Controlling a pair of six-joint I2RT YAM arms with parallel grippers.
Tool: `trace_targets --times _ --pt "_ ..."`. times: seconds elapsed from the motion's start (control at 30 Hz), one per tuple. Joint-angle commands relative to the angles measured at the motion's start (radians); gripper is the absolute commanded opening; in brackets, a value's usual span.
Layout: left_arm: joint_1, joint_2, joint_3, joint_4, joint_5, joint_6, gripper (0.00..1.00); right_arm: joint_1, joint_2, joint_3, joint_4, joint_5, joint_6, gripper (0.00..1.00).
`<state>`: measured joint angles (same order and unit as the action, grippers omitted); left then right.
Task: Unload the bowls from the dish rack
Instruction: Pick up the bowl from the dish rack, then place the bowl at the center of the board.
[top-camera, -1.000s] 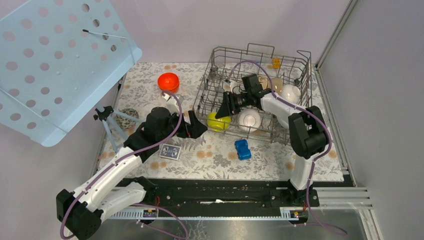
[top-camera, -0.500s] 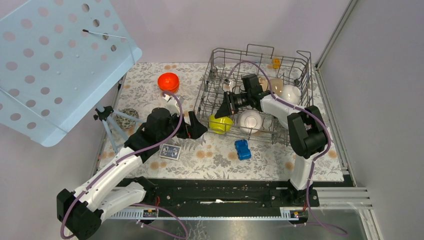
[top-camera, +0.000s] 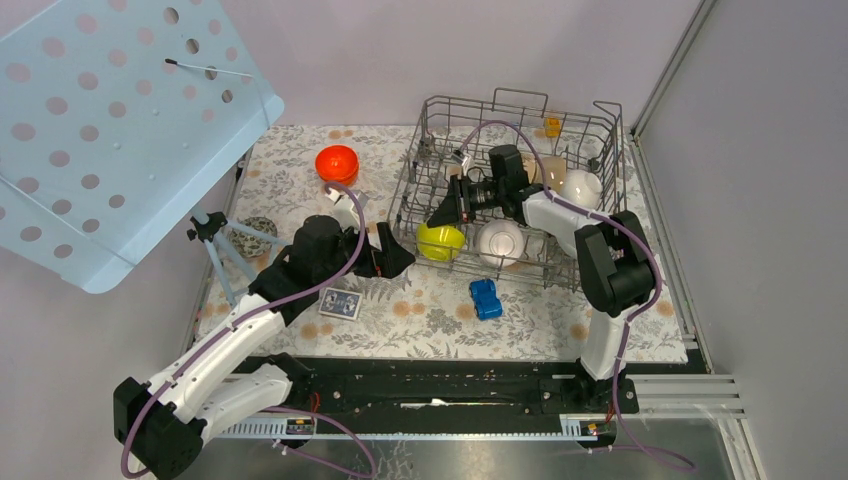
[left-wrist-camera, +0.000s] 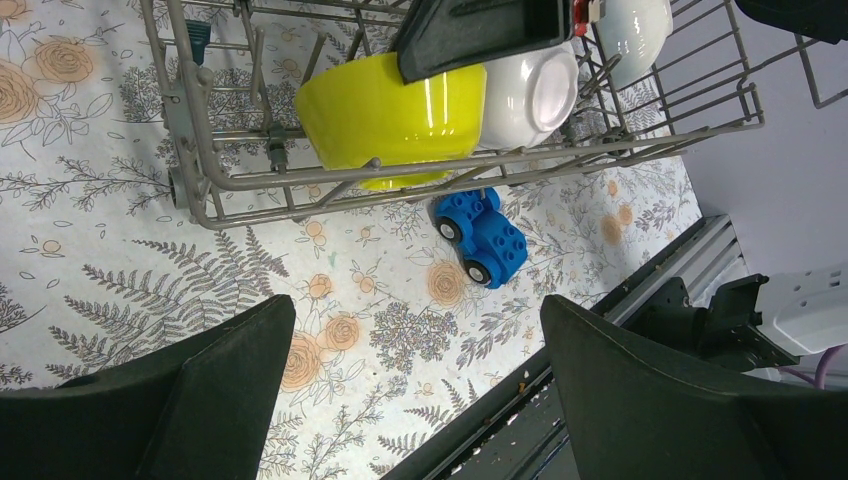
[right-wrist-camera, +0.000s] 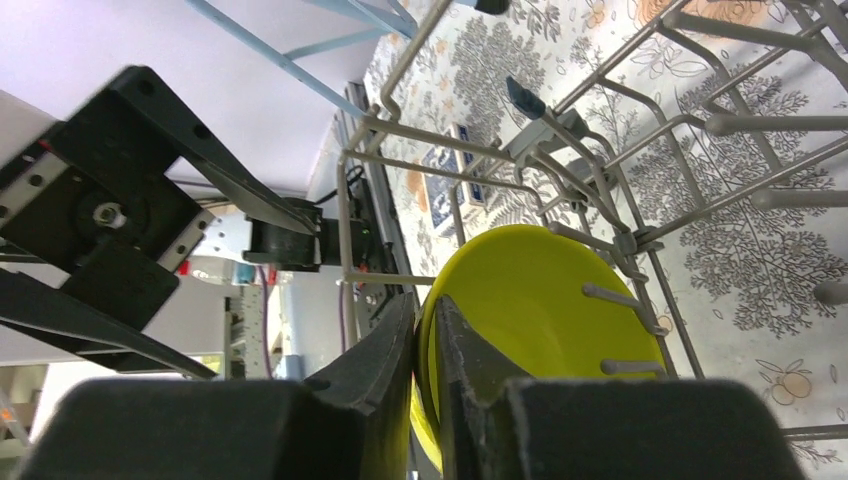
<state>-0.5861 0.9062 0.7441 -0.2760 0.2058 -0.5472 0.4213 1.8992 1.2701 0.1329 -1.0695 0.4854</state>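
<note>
Lifting had only just started, looks like. The right gripper (right-wrist-camera: 425, 320) was pinching the rim of the yellow bowl (top-camera: 440, 241). Compared with a second earlier, the bowl had tipped and come up a touch, but it was still inside the near-left corner of the dish rack (top-camera: 520, 100). The left gripper (left-wrist-camera: 415, 310) sat spread wide over the worktop (top-camera: 420, 310) just outside that corner, holding nothing. An orange bowl (top-camera: 337, 162) was already out on the worktop. A white bowl (top-camera: 498, 240) still sat beside the yellow one, so I'd guess plenty was left to unload.
</note>
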Motion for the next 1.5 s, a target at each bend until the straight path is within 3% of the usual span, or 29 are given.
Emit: trace_targets --times 0.0,0.4,0.8,0.93,1.2,1.37,1.47 --pt "-0.003 0.005 0.001 0.049 0.003 0.002 0.97 -0.018 -0.060 0.012 0.144 -0.053 0.138 0.00" --pt "-0.003 0.005 0.003 0.047 -0.005 0.003 0.97 -0.061 -0.072 -0.074 0.583 -0.062 0.537 0.00" --pt "-0.003 -0.027 -0.011 0.069 -0.022 -0.007 0.97 -0.061 -0.182 -0.041 0.599 -0.015 0.580 0.00" --pt "-0.003 -0.030 -0.014 0.084 -0.014 -0.014 0.97 -0.061 -0.273 -0.020 0.409 0.029 0.430 0.00" --pt "-0.003 -0.046 -0.007 0.098 -0.010 -0.027 0.97 -0.053 -0.387 0.022 0.247 0.059 0.316 0.00" --pt "-0.003 -0.044 0.002 0.071 0.011 -0.103 0.96 0.071 -0.484 0.163 -0.254 0.276 -0.120 0.00" --pt "-0.003 -0.029 0.030 0.008 0.001 -0.125 0.96 0.146 -0.517 0.212 -0.417 0.442 -0.241 0.00"
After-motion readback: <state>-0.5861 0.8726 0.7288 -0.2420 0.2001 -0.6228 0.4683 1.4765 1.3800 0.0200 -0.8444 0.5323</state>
